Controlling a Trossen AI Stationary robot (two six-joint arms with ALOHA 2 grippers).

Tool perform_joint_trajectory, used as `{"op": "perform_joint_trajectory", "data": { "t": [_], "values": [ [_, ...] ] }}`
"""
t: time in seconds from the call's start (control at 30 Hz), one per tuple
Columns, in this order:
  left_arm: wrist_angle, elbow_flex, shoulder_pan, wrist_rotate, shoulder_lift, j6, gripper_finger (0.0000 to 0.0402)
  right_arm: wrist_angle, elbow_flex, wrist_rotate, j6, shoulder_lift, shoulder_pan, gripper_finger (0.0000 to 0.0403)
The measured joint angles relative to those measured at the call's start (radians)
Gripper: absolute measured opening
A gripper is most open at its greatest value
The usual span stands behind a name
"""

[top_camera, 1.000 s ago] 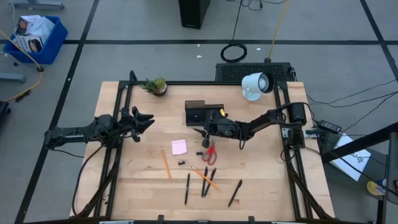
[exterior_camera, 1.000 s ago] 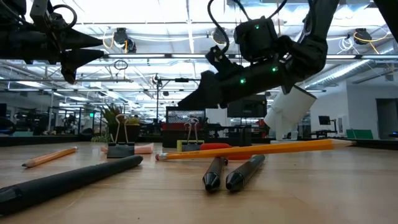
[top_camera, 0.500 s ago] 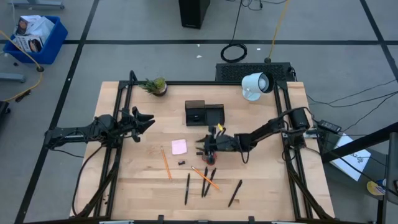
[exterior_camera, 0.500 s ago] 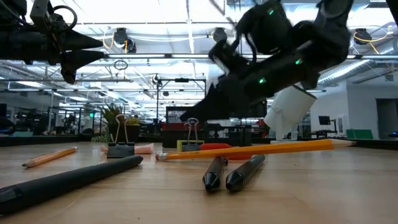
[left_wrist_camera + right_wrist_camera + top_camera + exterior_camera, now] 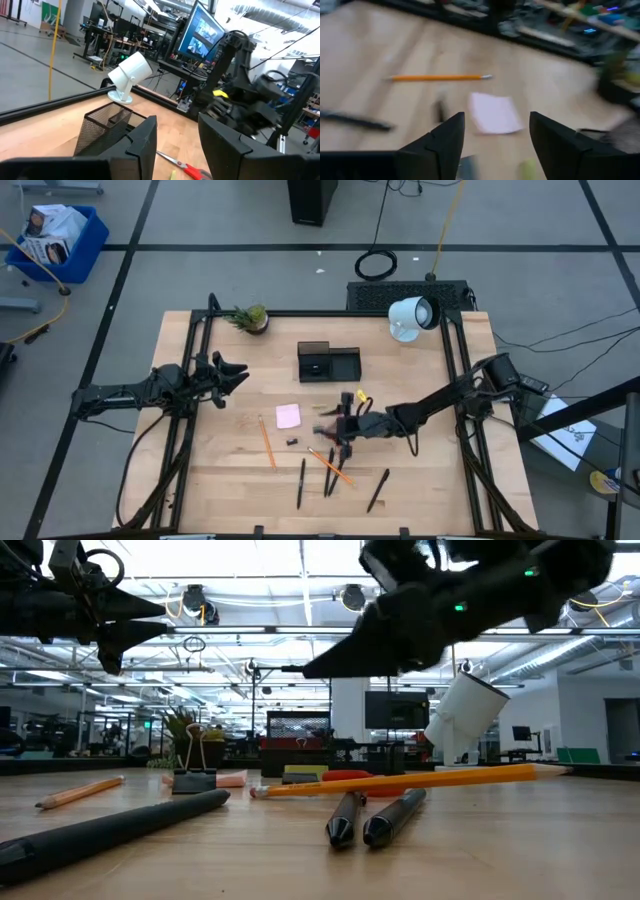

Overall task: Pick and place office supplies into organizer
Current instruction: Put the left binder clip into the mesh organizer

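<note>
Pens (image 5: pixel 301 483) lie closest to the front edge of the surface (image 5: pixel 420 480), at 6 o'clock. They are flat and none of them is in the organizer (image 5: pixel 328 363) yet. An orange pencil (image 5: pixel 330 465) lies across two of them. If the fingers come down on that pile, they could grab two things at once, or push a round pen so it rolls away.

A bit farther back, near the middle, the right gripper (image 5: pixel 496 117) hangs over the surface. Its fingers are open and hold nothing. The red scissors (image 5: pixel 187 169) lie flat close by it. Flat things are hard to get under, so the fingers could slip off or just shove them along. The pink sticky pad (image 5: pixel 288 416) lies beside it at 9 o'clock and could get knocked.

Out at 9 o'clock the left gripper (image 5: pixel 236 370) waits, open and empty.

Farthest back, at 12 o'clock, stands the organizer. It looks small and light. A long pen put in slanted could hit its edge and tip it or slide it.
</note>
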Motion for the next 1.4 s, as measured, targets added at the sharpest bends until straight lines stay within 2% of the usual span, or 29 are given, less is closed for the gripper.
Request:
{"op": "perform_joint_trajectory", "data": {
  "t": [0.2,0.37,0.5,0.67,0.8,0.93,1.1,1.4],
  "values": [
    [-0.009,0.0,0.0,-0.037,0.0,0.0,0.0147,0.094,0.0,-0.131,0.058,0.049,0.026,0.0215],
    [-0.009,0.0,0.0,-0.047,0.0,-0.001,0.0147,0.175,0.001,-0.176,0.074,0.118,-0.001,0.0215],
    [-0.008,0.0,0.0,-0.047,0.0,-0.001,0.0147,0.19,0.07,-0.245,0.077,0.191,-0.017,0.0215],
    [-0.008,0.0,0.0,-0.047,0.0,-0.004,0.0147,0.09,0.181,-0.252,0.05,0.259,-0.029,0.0215],
    [-0.012,0.0,0.0,-0.047,0.0,-0.004,0.0147,0.08,0.224,-0.275,0.046,0.292,-0.045,0.0215],
    [-0.02,0.0,0.0,-0.047,0.0,-0.004,0.0147,0.077,0.255,-0.282,0.04,0.317,-0.064,0.0215],
    [-0.018,0.0,0.0,-0.048,0.0,-0.012,0.0147,0.076,0.287,-0.346,0.048,0.341,-0.096,0.0215],
    [-0.019,0.0,0.0,-0.051,0.0,-0.011,0.0147,0.06,0.3,-0.37,0.034,0.341,-0.108,0.0215]
  ]
}}
